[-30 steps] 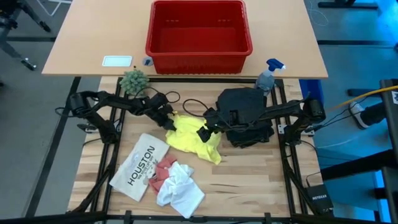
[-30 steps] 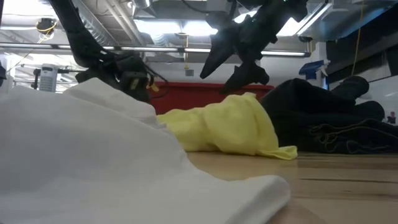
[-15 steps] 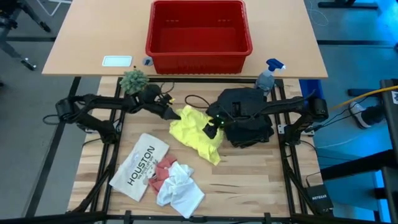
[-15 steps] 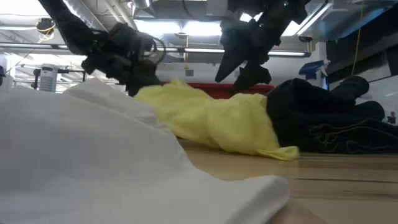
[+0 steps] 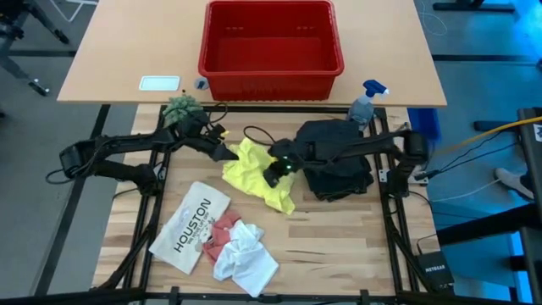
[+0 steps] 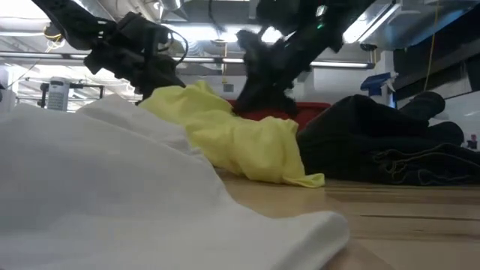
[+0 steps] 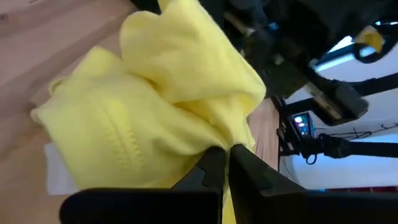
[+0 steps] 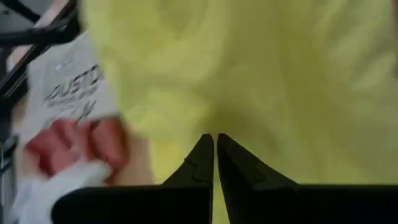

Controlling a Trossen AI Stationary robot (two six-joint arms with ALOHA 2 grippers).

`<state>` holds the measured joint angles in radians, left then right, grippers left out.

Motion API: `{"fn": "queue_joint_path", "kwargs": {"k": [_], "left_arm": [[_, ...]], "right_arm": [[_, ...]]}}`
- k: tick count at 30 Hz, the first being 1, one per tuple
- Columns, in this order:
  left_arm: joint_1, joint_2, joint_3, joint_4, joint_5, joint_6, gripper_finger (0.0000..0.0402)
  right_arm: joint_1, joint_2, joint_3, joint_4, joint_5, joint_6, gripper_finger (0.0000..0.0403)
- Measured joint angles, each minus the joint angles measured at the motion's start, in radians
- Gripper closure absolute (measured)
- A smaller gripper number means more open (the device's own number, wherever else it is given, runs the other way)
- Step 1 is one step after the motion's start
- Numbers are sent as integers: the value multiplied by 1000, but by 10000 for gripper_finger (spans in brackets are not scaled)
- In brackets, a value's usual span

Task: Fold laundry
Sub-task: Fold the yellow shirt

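Observation:
The yellow T-shirt (image 5: 257, 174) lies bunched at the table's middle, its near tail (image 6: 300, 178) on the wood. My left gripper (image 5: 227, 153) is shut on its left part, raised above the table. My right gripper (image 5: 274, 172) is shut on its middle, beside the black trousers (image 5: 335, 158), which are heaped on the right. A pink cloth (image 5: 222, 230) and a white cloth (image 5: 246, 256) lie crumpled together near the front edge. My left gripper pinches a bunched fold at the shirt's left edge (image 7: 217, 140) between its two fingers, coming slanted down from the table's left. That part is lifted, and the cloth drapes slack below it onto the table. My right gripper has its fingertips (image 8: 205, 149) shut together in the shirt's middle (image 8: 214, 121), slanting down from the right. Its own fingers hide how much cloth is caught.
A flat white item printed HOUSTON (image 5: 191, 224) lies front left, partly under the pink cloth. A red basket (image 5: 269, 47) stands on the far table. A spray bottle (image 5: 365, 102) and a small green plant (image 5: 181, 109) stand at the table's far edge.
My left gripper has shut on the shirt's left part and risen, drawing it up and toward the far left. My right gripper has gone left and down into the shirt's middle and shut there. The shirt's near tail has stayed on the table.

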<state>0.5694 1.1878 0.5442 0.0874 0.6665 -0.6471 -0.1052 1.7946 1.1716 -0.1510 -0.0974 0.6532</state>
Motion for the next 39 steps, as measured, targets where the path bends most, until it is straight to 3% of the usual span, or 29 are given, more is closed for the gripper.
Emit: {"fn": "queue_joint_path", "kwargs": {"k": [6, 12, 23, 27, 35, 39], "left_arm": [[-34, 0, 0, 44, 17, 0, 401], [-86, 0, 0, 69, 15, 7, 402], [-89, 0, 0, 59, 2, 60, 401], [-89, 0, 0, 59, 2, 72, 401], [-89, 0, 0, 59, 2, 78, 401], [-91, -2, 0, 59, 2, 75, 401]], "right_arm": [[-10, 196, 91, 69, -48, 55, 401], [-15, 313, 241, 95, -107, 88, 402], [2, 221, 307, -107, -58, -1, 399], [-1, 185, 284, -143, -70, -5, 364], [2, 72, 206, -191, -96, -5, 235], [28, -23, 148, -251, -24, 10, 209]]}}
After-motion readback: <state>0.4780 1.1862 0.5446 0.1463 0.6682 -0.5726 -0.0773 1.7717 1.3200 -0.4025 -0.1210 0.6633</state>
